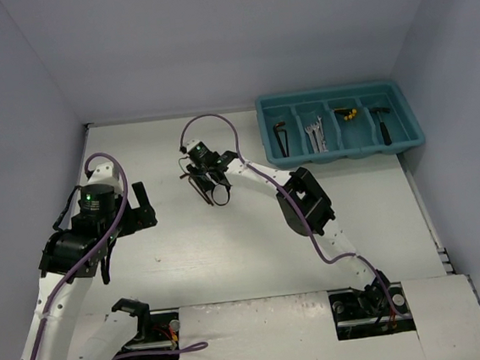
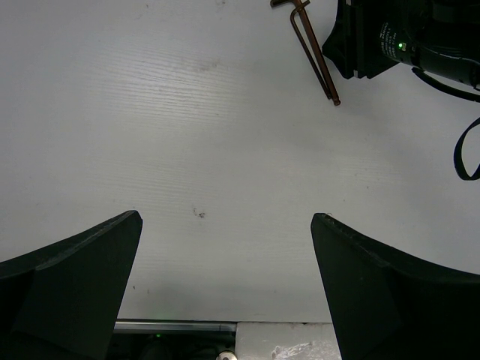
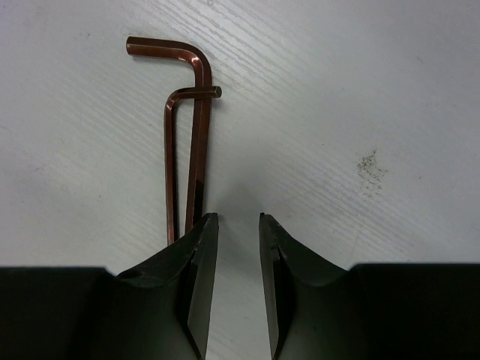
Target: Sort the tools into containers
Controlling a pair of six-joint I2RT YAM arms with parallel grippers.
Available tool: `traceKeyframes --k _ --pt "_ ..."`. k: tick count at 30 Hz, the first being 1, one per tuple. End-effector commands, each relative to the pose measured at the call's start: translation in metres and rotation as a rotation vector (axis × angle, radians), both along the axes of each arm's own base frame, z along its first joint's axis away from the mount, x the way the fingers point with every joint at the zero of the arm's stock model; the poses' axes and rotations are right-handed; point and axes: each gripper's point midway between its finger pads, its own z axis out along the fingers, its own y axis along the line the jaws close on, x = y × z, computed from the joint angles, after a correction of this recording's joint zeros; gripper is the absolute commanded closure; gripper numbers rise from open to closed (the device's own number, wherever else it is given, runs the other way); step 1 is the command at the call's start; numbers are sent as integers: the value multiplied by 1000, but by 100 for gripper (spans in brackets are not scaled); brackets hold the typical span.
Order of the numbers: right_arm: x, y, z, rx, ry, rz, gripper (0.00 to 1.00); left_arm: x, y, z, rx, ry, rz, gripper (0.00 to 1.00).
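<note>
Teal tray (image 1: 340, 155): all four compartments hold tools. Two hex keys (image 3: 198, 127) lie unsorted on surface beside right claw (image 3: 238, 225), which is narrowly parted and empty. Left claw (image 2: 225, 225) is spread wide.

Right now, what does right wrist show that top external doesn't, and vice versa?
Right wrist only: two separate reddish hex keys, crossed at their bends, long ends passing under the right gripper, jaws narrowly apart on nothing. Top external only: the teal tray, tools in all four compartments. Both: the keys on the white table, the gripper over them.
</note>
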Motion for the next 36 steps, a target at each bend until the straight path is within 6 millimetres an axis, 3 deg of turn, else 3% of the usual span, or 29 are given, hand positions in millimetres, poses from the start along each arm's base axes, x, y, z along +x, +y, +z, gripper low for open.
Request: traceKeyframes --k 1,5,15,22,36 --pt "18 8 76 123 -122 -58 73 5 1 14 -17 -51 20 5" --pt "17 12 79 137 -127 -48 73 5 1 13 -15 -49 21 5" --pt "8 31 60 134 -99 34 73 6 3 12 -3 -44 22 5" --pt "4 29 49 121 -78 35 73 7 2 10 -2 -37 20 4" --pt "-27 33 15 85 0 97 75 7 2 6 -10 -28 28 5"
